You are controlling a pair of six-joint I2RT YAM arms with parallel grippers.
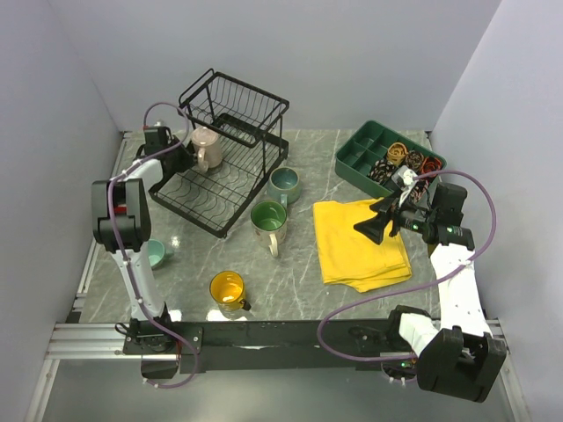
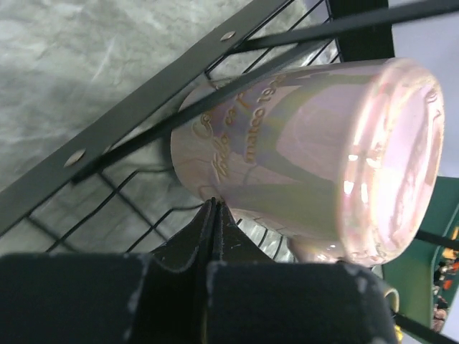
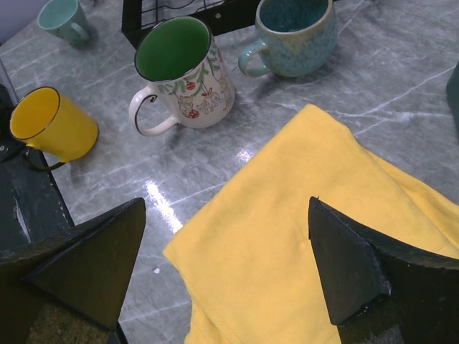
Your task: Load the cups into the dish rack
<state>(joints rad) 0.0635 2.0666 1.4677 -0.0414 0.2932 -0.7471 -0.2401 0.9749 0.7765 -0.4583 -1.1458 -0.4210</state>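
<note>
Resting upside down on the dish rack's [image 1: 189, 215] lower tier near the bench's far-left corner, the pearly lilac mug [image 2: 308, 158] looks rigid, glossy, slippery and chippable; its handle or wall suits gripping. The left fingers [image 2: 193, 244] are pressed together, empty, just beside it. The right fingers [image 3: 93, 251] gape wide over the yellow cloth [image 3: 301, 236].

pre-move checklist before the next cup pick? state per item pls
1. Lilac mug inside the dish rack, lower tier: ok.
2. Left fingers shut with nothing between them: ok. Tips clear of the mug wall: cannot tell.
3. Right fingers wide open and empty, above the yellow cloth: ok.
4. All cups loaded: not ok. The floral cup, teal mug, yellow cup and small teal cup are on the table.
5. Floral cup upright, nothing on top of it: ok.
</note>
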